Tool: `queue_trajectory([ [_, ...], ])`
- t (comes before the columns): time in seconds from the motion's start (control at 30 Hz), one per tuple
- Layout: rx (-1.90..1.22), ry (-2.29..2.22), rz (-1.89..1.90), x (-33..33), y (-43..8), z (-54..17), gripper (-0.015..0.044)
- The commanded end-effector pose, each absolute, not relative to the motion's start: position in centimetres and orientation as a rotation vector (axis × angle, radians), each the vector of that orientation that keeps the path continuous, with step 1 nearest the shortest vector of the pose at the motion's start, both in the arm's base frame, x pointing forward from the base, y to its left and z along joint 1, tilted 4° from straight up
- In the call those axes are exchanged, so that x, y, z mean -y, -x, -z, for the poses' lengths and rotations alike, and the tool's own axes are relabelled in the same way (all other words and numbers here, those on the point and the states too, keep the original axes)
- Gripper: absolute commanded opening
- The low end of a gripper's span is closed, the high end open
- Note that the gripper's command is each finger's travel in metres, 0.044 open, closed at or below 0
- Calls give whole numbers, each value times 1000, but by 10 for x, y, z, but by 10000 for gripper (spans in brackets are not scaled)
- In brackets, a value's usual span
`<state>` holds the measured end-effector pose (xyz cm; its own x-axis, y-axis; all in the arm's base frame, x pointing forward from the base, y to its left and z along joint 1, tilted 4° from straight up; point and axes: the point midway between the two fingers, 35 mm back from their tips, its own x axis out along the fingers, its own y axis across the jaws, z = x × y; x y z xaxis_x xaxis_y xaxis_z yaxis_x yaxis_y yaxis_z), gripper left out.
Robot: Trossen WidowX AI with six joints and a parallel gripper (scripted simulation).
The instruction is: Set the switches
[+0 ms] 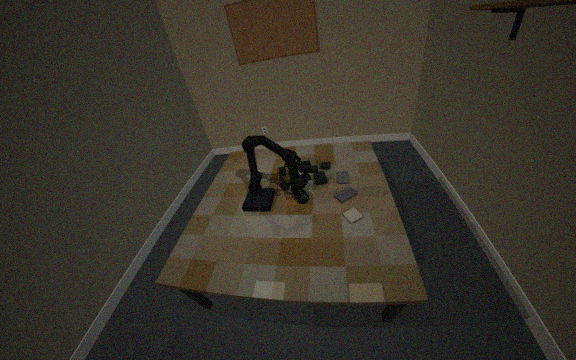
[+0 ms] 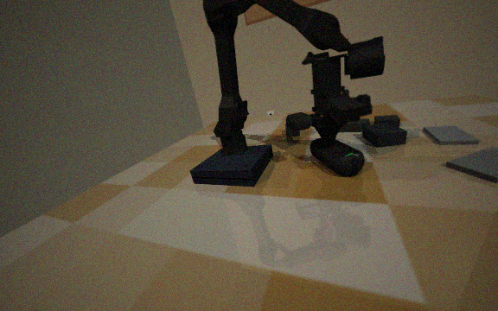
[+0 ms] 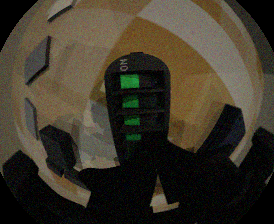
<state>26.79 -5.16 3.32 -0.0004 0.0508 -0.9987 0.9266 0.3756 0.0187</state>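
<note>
The dark grey controller unit [image 1: 301,195] [image 2: 340,159] [image 3: 143,62] sits on its base on the bench, its rocker side up, with "ON" printed at one end. In the wrist view several rockers show green on their left, ON-marked side; the one nearest the print looks largest and brightest. The remaining rockers are hidden by the fingers, and exact tilts are hard to tell in the dim picture. My gripper [image 2: 328,139] [image 3: 147,134] is shut and empty, pointing down, its tips at the unit's top near the end away from the print. The underside label is hidden.
Grey plates [image 1: 345,194] [image 2: 491,164] [image 3: 37,61] and a pale tile [image 1: 353,215] lie to the right in the top and exterior views. Dark blocks [image 1: 320,178] [image 2: 384,136] [image 3: 58,145] stand behind the unit. The arm's base [image 1: 259,201] [image 2: 233,166] is to its left.
</note>
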Motion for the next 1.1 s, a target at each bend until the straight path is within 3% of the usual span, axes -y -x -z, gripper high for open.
queue_trajectory([
  [0.0, -1402, -958, 896, 51, -266, -31, 0],
  [0.4, -1402, -958, 896, 51, -266, -30, 0],
  [0.73, -1402, -958, 896, 54, -266, -76, 0],
  [1.07, -1399, -955, 897, 91, -281, -74, 0],
])
